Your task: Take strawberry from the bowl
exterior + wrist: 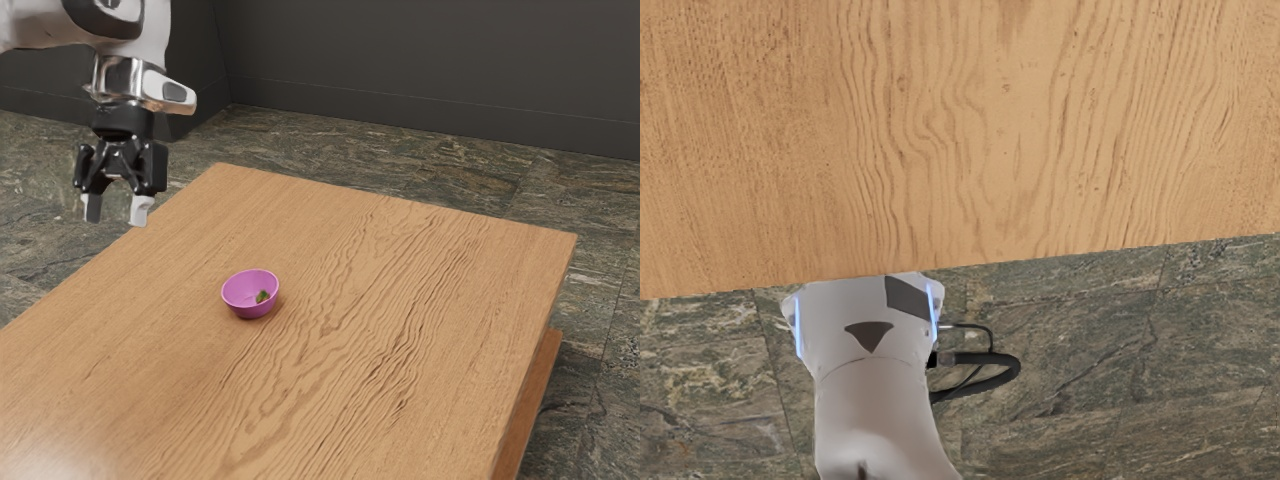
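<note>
High at the exterior view's upper left, my gripper (pixel 117 210) points downward, open, with a gap between its fingertips and nothing in it. A purple bowl (pixel 250 310) stands upright on the wooden table, lower and farther toward the exterior view's right than the gripper. Inside the bowl lies a small object with green on it (pixel 263 297), probably the strawberry; the bowl's wall hides part of it.
The wooden table (pixel 420 330) reaches across the exterior view, its wood grain strongly marked. In the wrist view the table's edge borders a dark stone floor (pixel 1090 350), where the arm's white base (pixel 875 370) and a black cable (pixel 1000 370) stand beside the table.
</note>
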Controlling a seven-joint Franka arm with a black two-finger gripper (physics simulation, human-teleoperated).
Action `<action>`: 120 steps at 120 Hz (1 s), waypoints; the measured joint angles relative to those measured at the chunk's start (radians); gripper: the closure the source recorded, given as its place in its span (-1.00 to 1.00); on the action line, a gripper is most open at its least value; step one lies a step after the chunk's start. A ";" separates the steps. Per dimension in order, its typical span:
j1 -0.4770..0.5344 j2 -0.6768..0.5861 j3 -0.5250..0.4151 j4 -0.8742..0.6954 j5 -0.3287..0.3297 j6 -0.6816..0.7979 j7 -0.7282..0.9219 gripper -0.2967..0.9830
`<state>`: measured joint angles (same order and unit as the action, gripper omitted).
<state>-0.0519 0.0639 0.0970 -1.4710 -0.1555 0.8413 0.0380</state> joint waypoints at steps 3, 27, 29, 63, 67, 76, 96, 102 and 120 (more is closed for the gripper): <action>0.009 0.008 0.002 -0.025 -0.010 0.088 0.004 -0.53; 0.037 0.262 0.008 0.042 -0.026 0.553 0.026 -0.54; 0.036 0.290 0.011 0.053 -0.028 0.585 0.028 -0.54; 0.037 0.500 0.054 0.028 -0.138 0.939 0.057 -0.36; 0.037 0.504 0.051 0.007 -0.148 0.968 0.059 -0.32; 0.037 0.515 0.049 -0.012 -0.166 1.017 0.064 -0.24; 0.036 0.555 0.049 -0.018 -0.212 1.081 0.073 -0.09; 0.037 0.566 0.050 -0.019 -0.220 1.092 0.075 -0.07; 0.037 0.576 0.055 -0.024 -0.231 1.111 0.081 0.01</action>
<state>-0.0153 0.6403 0.1517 -1.4951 -0.3867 1.9523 0.1195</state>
